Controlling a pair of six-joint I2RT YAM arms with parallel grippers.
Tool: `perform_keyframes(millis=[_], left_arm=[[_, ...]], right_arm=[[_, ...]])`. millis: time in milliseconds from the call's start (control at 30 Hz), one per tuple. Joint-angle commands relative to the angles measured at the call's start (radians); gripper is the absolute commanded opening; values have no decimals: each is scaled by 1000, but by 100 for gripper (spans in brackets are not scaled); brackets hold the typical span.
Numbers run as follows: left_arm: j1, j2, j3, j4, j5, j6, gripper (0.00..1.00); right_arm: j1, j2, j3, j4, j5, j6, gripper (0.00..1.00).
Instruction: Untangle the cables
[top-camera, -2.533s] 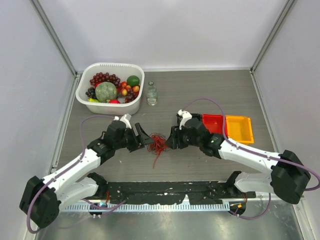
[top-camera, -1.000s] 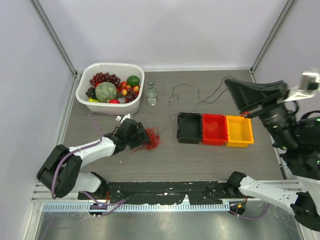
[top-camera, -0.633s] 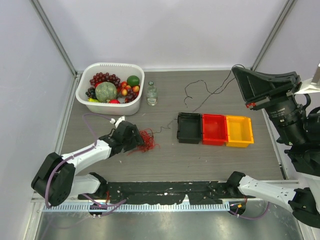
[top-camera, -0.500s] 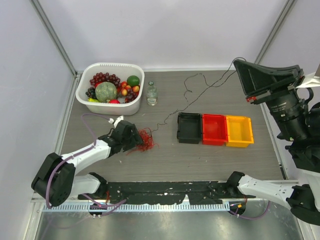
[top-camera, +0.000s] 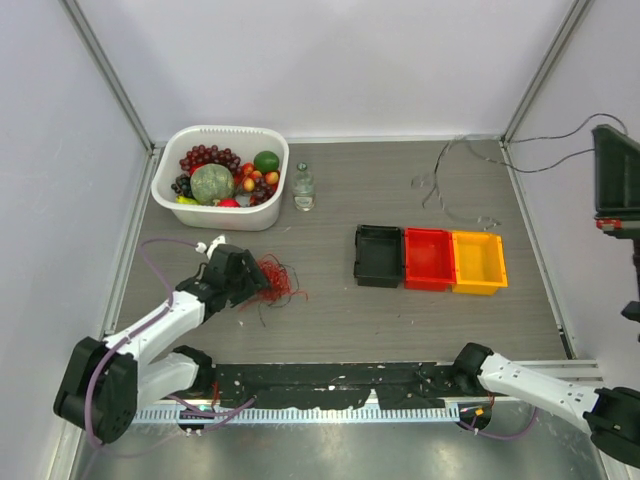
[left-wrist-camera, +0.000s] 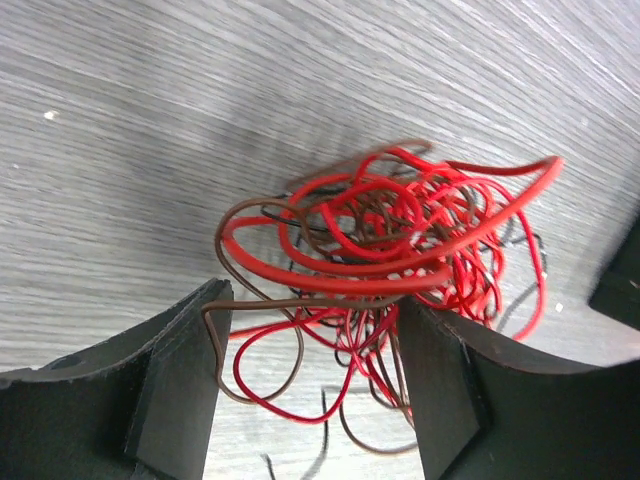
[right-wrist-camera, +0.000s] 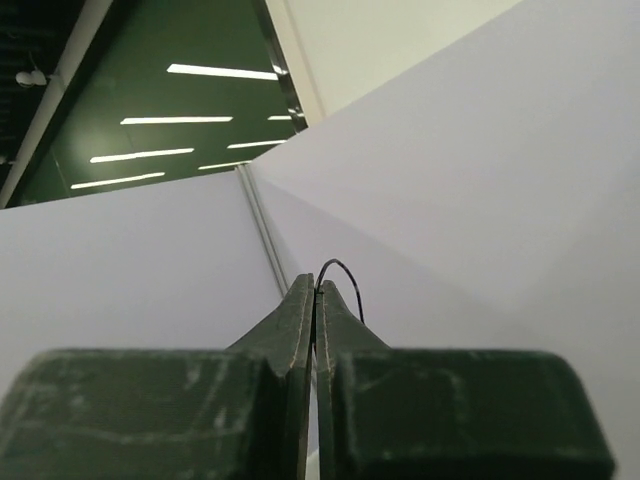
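The cables are in two parts. A fist-sized clump of red and brown cables (top-camera: 276, 277) lies on the table left of centre. My left gripper (top-camera: 256, 281) sits at its left side. In the left wrist view that gripper (left-wrist-camera: 310, 308) is open, and loops of the clump (left-wrist-camera: 400, 235) lie between the fingers (left-wrist-camera: 180, 380), a brown wire touching both. One thin dark cable (top-camera: 441, 160) trails in the air over the back right of the table. My right gripper (top-camera: 600, 150), raised high at the right edge, is shut on its end (right-wrist-camera: 340, 272).
A white tub (top-camera: 232, 130) full of fruit stands at the back left, with a small clear bottle (top-camera: 304, 188) beside it. A black bin (top-camera: 378, 256), a red bin (top-camera: 427, 258) and an orange bin (top-camera: 478, 260) stand in a row right of centre. Grey walls close in three sides.
The right gripper has risen and swung right with the dark cable, drawing it out of the clump. The left gripper and the red clump have shifted a little to the left.
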Motion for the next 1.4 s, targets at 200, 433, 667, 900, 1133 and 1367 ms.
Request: perform_keyframes(millis=[200, 433, 667, 900, 1133, 1367], left_arm=[[4, -134, 50, -34, 259, 54, 84], [4, -220, 91, -120, 268, 79, 89], [4, -228, 124, -168, 259, 102, 89], [4, -203, 134, -160, 259, 105, 83], [4, -216, 141, -175, 250, 109, 82], [4, -246, 144, -200, 251, 111, 81]], right_arm=[[-1, 159, -386, -9, 248, -18, 1], [-1, 239, -663, 27, 285, 19, 1], [-27, 203, -771, -12, 329, 38, 1], [-33, 121, -638, -119, 364, 13, 1], [-33, 83, -671, -153, 428, -1, 1], [-36, 155, -803, -104, 442, 47, 1]])
